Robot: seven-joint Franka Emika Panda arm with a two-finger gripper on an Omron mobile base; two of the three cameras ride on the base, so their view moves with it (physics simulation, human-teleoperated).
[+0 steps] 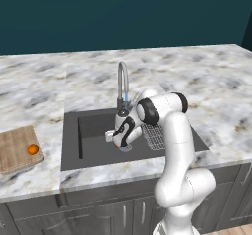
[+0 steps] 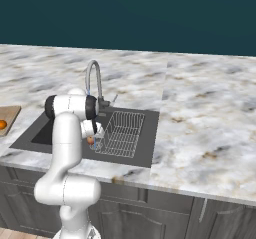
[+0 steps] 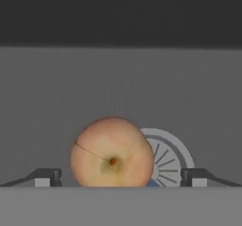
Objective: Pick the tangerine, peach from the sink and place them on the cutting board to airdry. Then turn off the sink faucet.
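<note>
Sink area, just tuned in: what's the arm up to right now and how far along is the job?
The tangerine already sits on the cutting board. The arm is down in the sink, with the gripper open and the peach between its fingers, beside the round drain. The peach is not gripped yet. A thin blue stream at the sink faucet suggests the water is running, so picking up the peach and turning off the tap remain.

marble counter (image 1: 206, 86) — cutting board (image 1: 15, 148), sink (image 1: 93, 131)
</note>
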